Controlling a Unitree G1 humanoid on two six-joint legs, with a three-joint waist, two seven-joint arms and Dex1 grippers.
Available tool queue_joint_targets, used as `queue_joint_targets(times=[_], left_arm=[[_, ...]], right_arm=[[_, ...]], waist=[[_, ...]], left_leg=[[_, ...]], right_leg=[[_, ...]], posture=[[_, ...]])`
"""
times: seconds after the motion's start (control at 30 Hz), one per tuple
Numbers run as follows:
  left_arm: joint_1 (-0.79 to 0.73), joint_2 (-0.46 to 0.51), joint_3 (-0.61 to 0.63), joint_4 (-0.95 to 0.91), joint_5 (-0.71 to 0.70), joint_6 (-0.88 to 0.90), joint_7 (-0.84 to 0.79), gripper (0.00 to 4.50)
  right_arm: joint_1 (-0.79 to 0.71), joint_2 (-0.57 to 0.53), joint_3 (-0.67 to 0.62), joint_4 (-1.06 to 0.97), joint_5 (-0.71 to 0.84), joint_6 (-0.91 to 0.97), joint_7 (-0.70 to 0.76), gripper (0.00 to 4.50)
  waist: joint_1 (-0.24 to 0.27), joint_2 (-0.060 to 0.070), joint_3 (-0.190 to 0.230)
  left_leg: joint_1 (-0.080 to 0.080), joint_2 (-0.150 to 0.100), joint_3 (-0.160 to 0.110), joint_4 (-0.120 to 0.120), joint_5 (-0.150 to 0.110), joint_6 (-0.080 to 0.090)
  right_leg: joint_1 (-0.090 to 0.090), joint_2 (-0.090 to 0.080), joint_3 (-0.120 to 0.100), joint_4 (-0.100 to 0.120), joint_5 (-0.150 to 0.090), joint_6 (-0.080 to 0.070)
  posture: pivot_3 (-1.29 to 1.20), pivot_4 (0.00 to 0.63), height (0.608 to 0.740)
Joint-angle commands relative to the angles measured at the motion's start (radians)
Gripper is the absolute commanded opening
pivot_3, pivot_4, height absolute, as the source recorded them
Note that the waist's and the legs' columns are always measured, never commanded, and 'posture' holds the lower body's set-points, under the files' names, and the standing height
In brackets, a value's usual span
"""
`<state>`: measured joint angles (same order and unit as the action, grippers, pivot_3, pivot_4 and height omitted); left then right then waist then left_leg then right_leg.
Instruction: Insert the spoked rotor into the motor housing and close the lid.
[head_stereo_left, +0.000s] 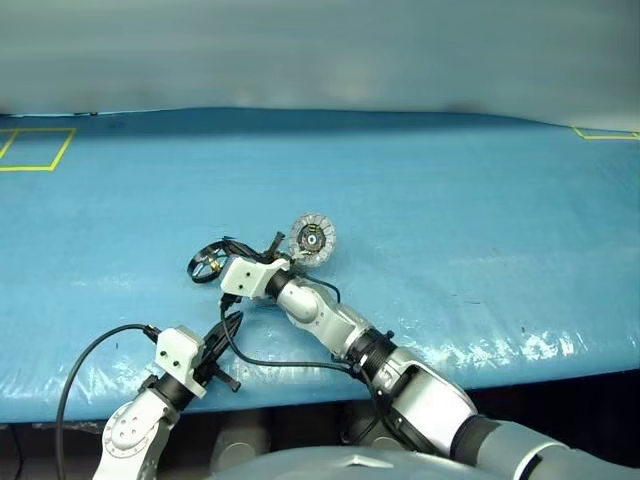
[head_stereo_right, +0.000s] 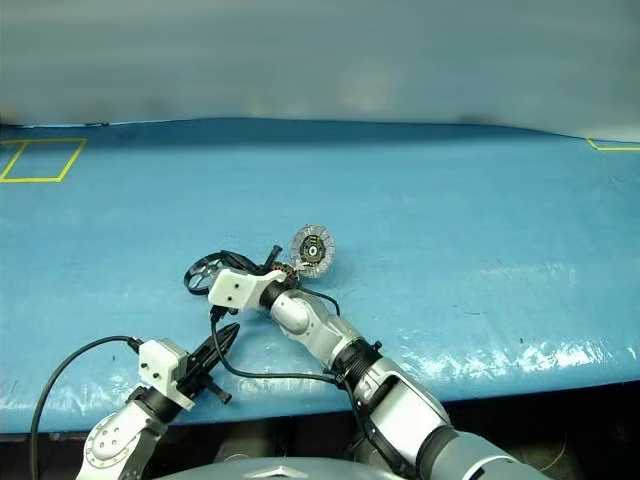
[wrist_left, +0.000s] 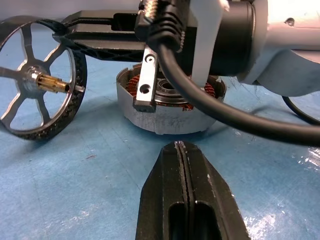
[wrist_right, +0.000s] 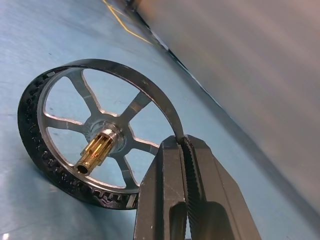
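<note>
the blue plastic-covered table (head_stereo_left: 450, 200) carries everything, w/ yellow tape squares at its far corners. the right arm reaches across to the robot's left, and its right hand (wrist_right: 186, 142) has its two black fingers pinched shut on the rim of the spoked rotor (wrist_right: 95, 150), a small black ring-shaped wheel w/ shiny silver spokes and a brass-coloured hub shaft. the rotor stands on edge, held just above or barely at the table (can't tell which), its shaft lying roughly level, not pointing down.

the motor housing (wrist_left: 165, 107), a round shallow grey metal cup w/ copper-brown windings and a silver centre, sits flat on the table, mouth up, just beside the rotor and partly under the right wrist. its lid (head_stereo_left: 312, 238), a round grey segmented disc w/ dark centre, stands tipped up open at the housing's far side.

the left hand (wrist_left: 181, 150) is empty, fingers pressed together, hovering near the table's front edge, pointing at the housing but apart from it.

judgement: the key relation is that the housing lies toward the robot's right of the rotor, close by. the rotor's axis is level while the housing's is upright, so the right hand, the nearer one, must roll the wheel flat, shaft down, before lowering it in. lid closing not yet begun.
</note>
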<state>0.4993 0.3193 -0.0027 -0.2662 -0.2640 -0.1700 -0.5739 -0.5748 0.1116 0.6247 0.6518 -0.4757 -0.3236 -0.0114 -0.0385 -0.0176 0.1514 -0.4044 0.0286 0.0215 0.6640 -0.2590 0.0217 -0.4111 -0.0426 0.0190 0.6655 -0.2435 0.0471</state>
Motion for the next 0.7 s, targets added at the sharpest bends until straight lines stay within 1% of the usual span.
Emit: queue_joint_targets(times=[0.03, 0.17, 0.3, 0.43, 0.6, 0.7], left_arm=[[0.001, 0.007, -0.002, -0.044, 0.0, 0.005, 0.002, 0.0], [-0.002, 0.007, -0.003, -0.046, -0.002, 0.011, 0.003, 0.0], [-0.008, 0.008, -0.006, -0.044, -0.001, 0.013, 0.003, 0.0], [-0.01, 0.009, -0.006, -0.044, 0.0, 0.015, 0.005, 0.0], [-0.011, 0.009, -0.007, -0.048, 0.004, 0.019, 0.011, 0.0], [-0.011, 0.008, -0.007, -0.051, 0.007, 0.022, 0.013, 0.0]], right_arm=[[0.042, -0.024, 0.01, -0.135, -0.011, 0.014, 0.064, 0.01], [0.084, -0.047, 0.013, -0.205, -0.02, 0.039, 0.117, 0.01], [0.078, -0.038, -0.001, -0.195, -0.017, 0.061, 0.128, 0.01], [0.02, 0.008, -0.034, -0.137, -0.005, 0.071, 0.099, 0.01], [-0.1, 0.076, -0.062, 0.005, -0.003, 0.051, 0.042, 0.01], [-0.156, 0.106, -0.074, 0.085, -0.004, 0.032, -0.016, 0.01]], waist=[[0.001, 0.0, 0.0], [0.001, 0.0, 0.0], [0.001, 0.0, 0.0], [0.001, 0.0, 0.0], [0.002, 0.0, 0.0], [0.002, 0.0, 0.0]], left_leg=[[0.001, 0.0, 0.0, 0.0, 0.0, 0.0], [0.002, 0.0, 0.0, 0.0, 0.0, 0.0], [0.004, 0.0, 0.0, 0.0, 0.0, 0.0], [0.004, 0.001, 0.001, 0.0, 0.0, 0.0], [0.004, 0.001, 0.001, 0.0, 0.0, -0.001], [0.005, 0.0, 0.0, -0.001, 0.0, -0.001]], right_leg=[[0.001, 0.0, 0.0, 0.0, 0.0, 0.0], [0.001, 0.0, 0.0, 0.0, 0.0, 0.0], [0.002, 0.001, 0.0, 0.001, -0.001, -0.001], [0.002, 0.001, 0.001, 0.001, -0.001, -0.002], [0.002, 0.001, 0.001, 0.001, -0.001, -0.002], [0.001, 0.0, 0.0, 0.0, -0.001, -0.002]], posture=[[0.0, 0.15, 0.74], [0.0, 0.15, 0.74], [0.0, 0.15, 0.74], [0.0, 0.15, 0.74], [0.0, 0.15, 0.74], [0.0, 0.15, 0.74]])
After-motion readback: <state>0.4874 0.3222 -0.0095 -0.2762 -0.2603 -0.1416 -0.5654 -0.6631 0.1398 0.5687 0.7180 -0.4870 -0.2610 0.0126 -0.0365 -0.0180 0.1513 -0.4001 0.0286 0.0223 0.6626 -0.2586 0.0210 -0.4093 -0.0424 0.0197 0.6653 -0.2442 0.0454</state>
